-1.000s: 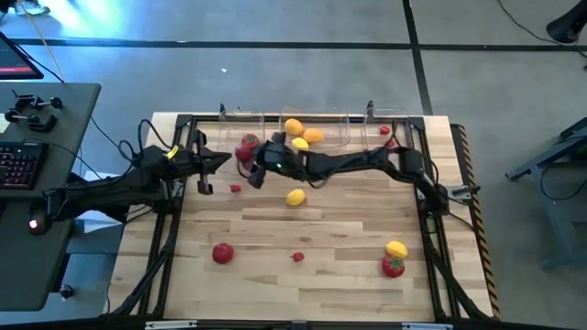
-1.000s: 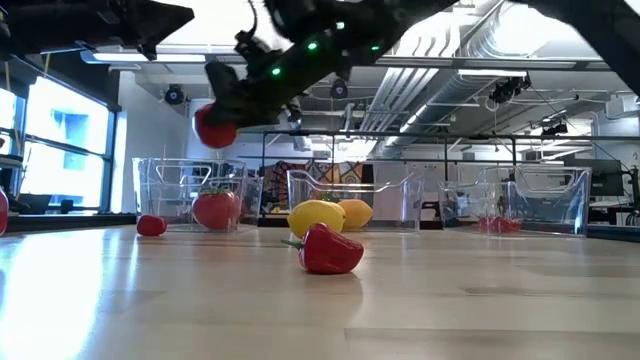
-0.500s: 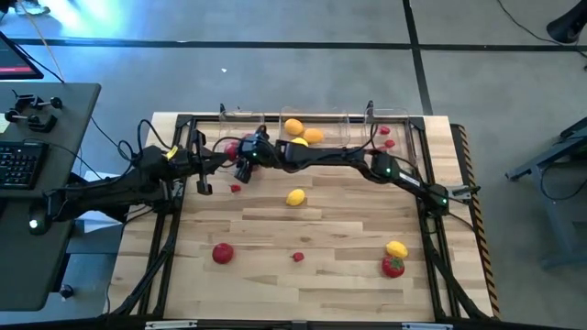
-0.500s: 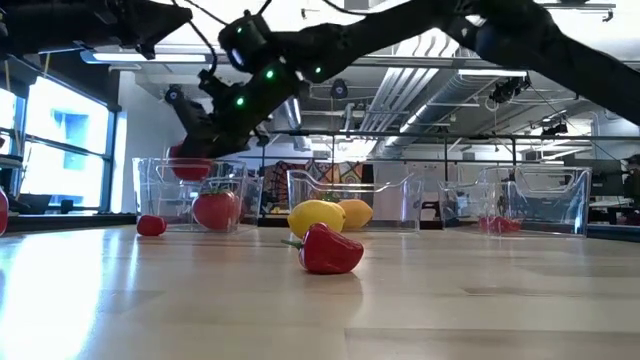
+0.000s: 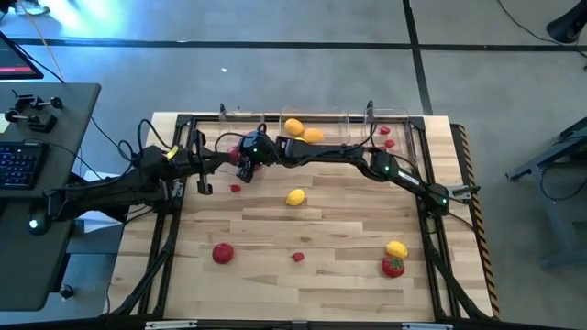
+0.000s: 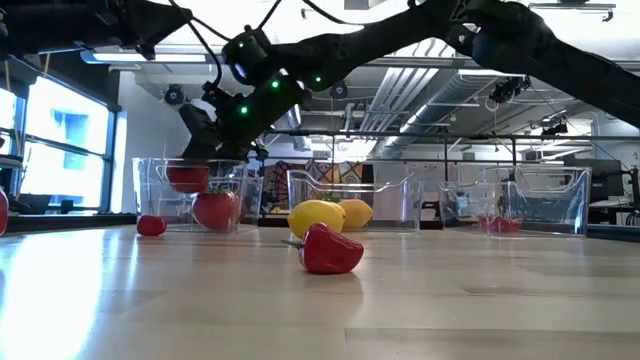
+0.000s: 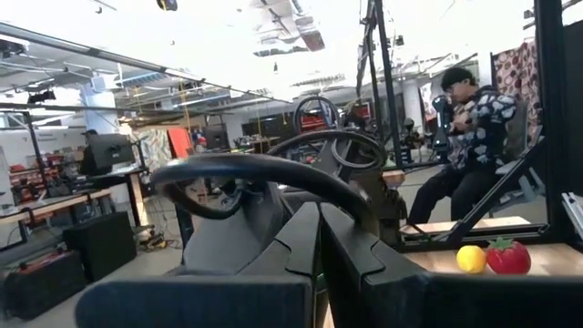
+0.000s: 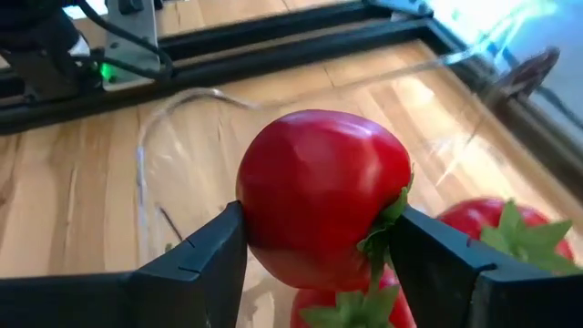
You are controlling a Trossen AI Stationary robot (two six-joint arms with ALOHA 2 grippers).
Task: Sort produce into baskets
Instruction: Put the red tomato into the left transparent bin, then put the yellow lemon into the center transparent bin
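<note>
My right gripper (image 5: 244, 152) reaches across to the far left and is shut on a red tomato (image 8: 323, 196), which is held inside the top of the left clear bin (image 6: 160, 195). Two more tomatoes (image 8: 506, 237) lie in that bin below it. The middle bin (image 5: 341, 120) holds yellow and orange citrus (image 5: 303, 131). The right bin (image 5: 404, 117) holds red berries (image 5: 386, 137). My left gripper (image 7: 320, 246) is shut and empty at the table's left side, beside the left bin. My right gripper pinches the tomato by two opposite sides (image 8: 250, 219) between its two fingers (image 8: 196, 264). Its green top (image 8: 387, 228) lies against one finger. The fingers slant down from the table's right. The tomato hangs clear above the tomatoes in the bin (image 6: 187, 175).
Loose on the table are a small berry (image 5: 236, 188), a lemon (image 5: 295, 196), a tomato (image 5: 222, 253), a berry (image 5: 297, 257), and a lemon (image 5: 396, 248) next to a red fruit (image 5: 393, 267) near the front right. A person sits in the room beyond (image 7: 460, 137).
My right gripper has carried the tomato toward the table's far left and down, from above the left bin into the top of that bin. It has stayed shut on the tomato.
</note>
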